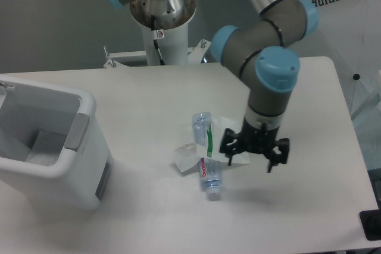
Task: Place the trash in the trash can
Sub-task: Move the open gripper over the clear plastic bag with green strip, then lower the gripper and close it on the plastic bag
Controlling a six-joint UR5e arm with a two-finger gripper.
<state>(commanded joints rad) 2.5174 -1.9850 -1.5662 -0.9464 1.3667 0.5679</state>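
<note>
Grey-and-blue arm points down at a slight tilt; released gripper (254, 154) hovers over the wrapper's (229, 144) right edge.

Even, fairly bright overhead light falls on the white table (149, 93), which looks slightly washed out and bluish. Soft shadows lie under the end effector (255, 154) and right of the trash can (50, 147). The picture is a little grainy and soft, with no strong glare.
</note>
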